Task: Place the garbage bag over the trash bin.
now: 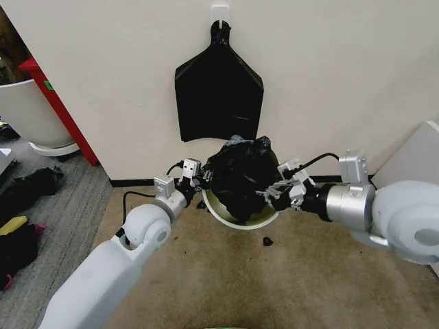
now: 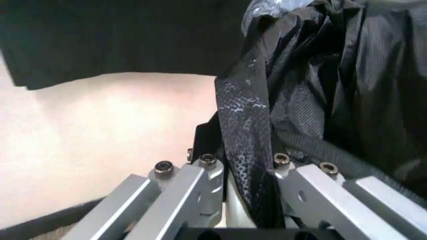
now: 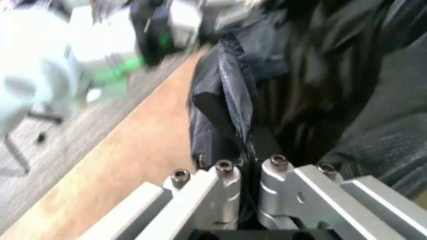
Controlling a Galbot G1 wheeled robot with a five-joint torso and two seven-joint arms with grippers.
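Observation:
The garbage bag [image 1: 240, 173] is a crinkled, glossy black heap sitting in and above the mouth of the trash bin [image 1: 236, 221], whose cream rim shows below it on the floor by the wall. My left gripper [image 1: 199, 183] is at the bag's left side. In the left wrist view the left gripper [image 2: 244, 167] is shut on a twisted strip of the garbage bag [image 2: 320, 85]. My right gripper [image 1: 272, 192] is at the bag's right side. In the right wrist view the right gripper [image 3: 249, 167] is shut on a fold of the garbage bag [image 3: 233, 100].
A flat bunch of black bags [image 1: 218, 96] hangs from a wall hook right behind the bin. A large white planter pot [image 1: 27, 113] and a red post [image 1: 60, 106] stand at the left. A small black scrap [image 1: 267, 240] lies on the tan floor in front.

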